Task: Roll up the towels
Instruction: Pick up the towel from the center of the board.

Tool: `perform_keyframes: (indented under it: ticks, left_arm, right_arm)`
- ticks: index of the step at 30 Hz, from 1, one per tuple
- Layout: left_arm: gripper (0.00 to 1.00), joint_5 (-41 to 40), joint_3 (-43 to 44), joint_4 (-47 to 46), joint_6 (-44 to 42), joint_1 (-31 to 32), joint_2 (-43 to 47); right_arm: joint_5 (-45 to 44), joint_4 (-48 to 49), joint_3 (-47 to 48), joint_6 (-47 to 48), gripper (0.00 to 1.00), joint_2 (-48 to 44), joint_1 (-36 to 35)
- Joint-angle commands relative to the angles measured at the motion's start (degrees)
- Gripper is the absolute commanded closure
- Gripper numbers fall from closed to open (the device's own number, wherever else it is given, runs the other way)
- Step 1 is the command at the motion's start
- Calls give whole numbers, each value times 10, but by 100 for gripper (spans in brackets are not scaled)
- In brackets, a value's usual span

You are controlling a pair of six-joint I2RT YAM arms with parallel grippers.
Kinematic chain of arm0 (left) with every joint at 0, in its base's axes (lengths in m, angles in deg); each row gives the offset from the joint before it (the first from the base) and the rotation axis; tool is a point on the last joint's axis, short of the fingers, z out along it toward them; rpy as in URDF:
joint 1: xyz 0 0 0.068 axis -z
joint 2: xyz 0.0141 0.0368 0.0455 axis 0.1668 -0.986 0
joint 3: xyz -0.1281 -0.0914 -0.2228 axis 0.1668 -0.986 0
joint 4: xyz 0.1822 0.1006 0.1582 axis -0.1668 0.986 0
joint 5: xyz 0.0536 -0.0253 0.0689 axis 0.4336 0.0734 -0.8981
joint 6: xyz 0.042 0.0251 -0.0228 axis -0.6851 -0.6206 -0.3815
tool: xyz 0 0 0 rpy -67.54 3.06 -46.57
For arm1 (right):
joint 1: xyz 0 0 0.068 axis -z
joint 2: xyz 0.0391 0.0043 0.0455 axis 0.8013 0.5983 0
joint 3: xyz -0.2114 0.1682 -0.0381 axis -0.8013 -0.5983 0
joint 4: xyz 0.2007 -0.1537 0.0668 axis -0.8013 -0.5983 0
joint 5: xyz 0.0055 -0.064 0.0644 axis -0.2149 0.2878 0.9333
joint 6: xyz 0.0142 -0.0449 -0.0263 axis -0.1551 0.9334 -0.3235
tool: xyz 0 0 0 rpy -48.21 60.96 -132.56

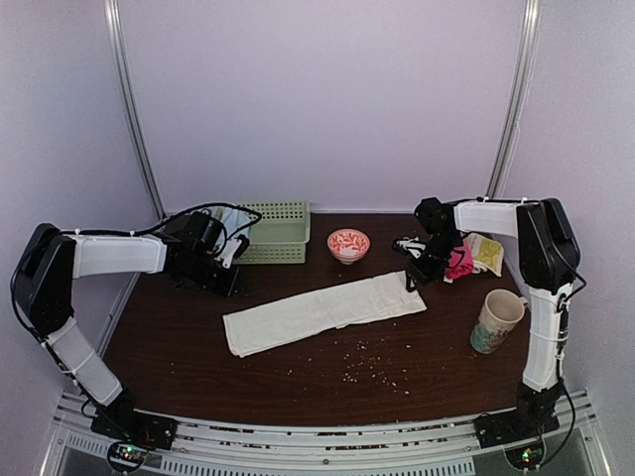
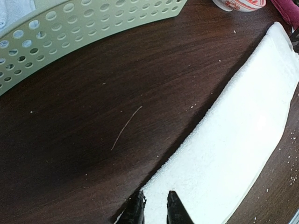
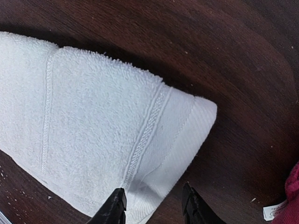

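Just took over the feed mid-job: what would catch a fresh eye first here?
The off-white towel, folded into a long strip, lies flat and unrolled, slanting across the middle of the dark table. A gripper sits at each end, jaws apart and nothing held: the left gripper by its left end, the right gripper over its right corner. Crumbs dot the wood in front, and a green basket stands at the back left.

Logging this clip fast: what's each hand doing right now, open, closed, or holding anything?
Left hand: slightly open, empty, over the off-white towel.
Right hand: open, empty, over the towel's other end.
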Motion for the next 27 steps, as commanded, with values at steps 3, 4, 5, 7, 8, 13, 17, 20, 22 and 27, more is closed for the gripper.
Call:
perform_keyframes:
  ticks: [3, 4, 5, 7, 8, 13, 17, 20, 22, 27]
  left_arm:
    - [83, 6, 4, -9, -9, -3, -11]
    - [83, 5, 4, -9, -9, -3, -11]
    - [83, 4, 5, -9, -10, -3, -11]
    - [83, 3, 5, -9, -11, -3, -11]
    - [83, 3, 5, -9, -11, -3, -11]
    - [83, -1, 6, -8, -11, -3, -9]
    - [83, -3, 5, -7, -11, -3, -8]
    - [83, -6, 5, -8, -11, -3, -5]
    - [83, -7, 4, -6, -11, -3, -4]
    - [83, -9, 3, -4, -13, -3, -5]
  right_arm:
    - [-25, 10, 14, -6, 59, 25, -2]
    - [-42, 14, 9, -6, 59, 24, -4]
    - [-62, 20, 4, -5, 60, 24, -7]
    - [-99, 32, -9, -5, 61, 22, -13]
    - [-113, 36, -14, -5, 62, 22, -16]
    - [-141, 32, -26, -6, 72, 38, -18]
    - [-156, 36, -35, -10, 85, 48, -15]
    - [-153, 39, -30, -11, 97, 44, -3]
    - [-129, 33, -21, -9, 100, 30, 7]
    - [-79, 14, 2, -4, 100, -27, 20]
